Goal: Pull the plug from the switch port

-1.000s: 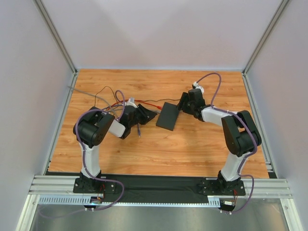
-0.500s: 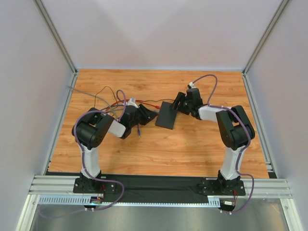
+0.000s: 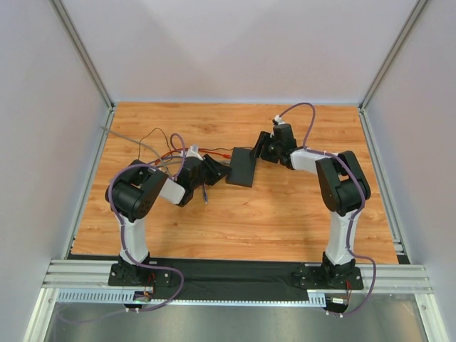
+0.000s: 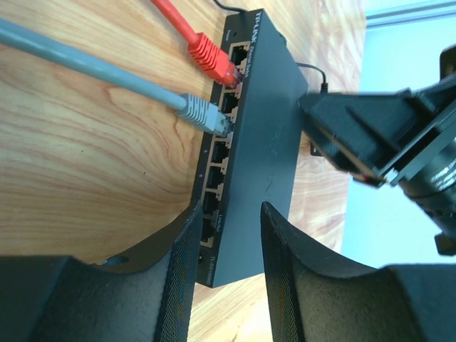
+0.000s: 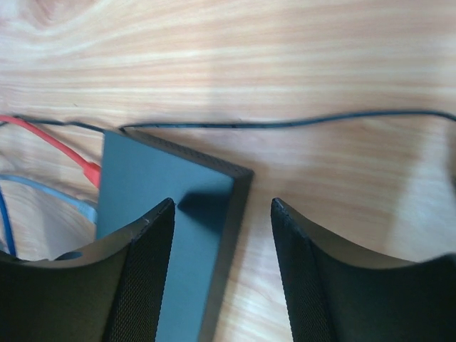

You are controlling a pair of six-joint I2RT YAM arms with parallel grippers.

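Left fingers (image 4: 182, 285) stand part-way apart around the near end of the switch (image 4: 267, 135); whether they pinch it, I can't tell. The switch lies mid-surface (image 4: 92, 178), between both arms. My count: two plugs seated, one red plug (image 4: 212, 58) and one grey plug (image 4: 201, 112), plus one switch and one thin black cord (image 5: 320, 121) behind. I'd slide up to a plug, squeeze its clip and pull straight out along the port. Right fingers (image 5: 142, 271) gape across the back corner, there to brace it, I reckon.
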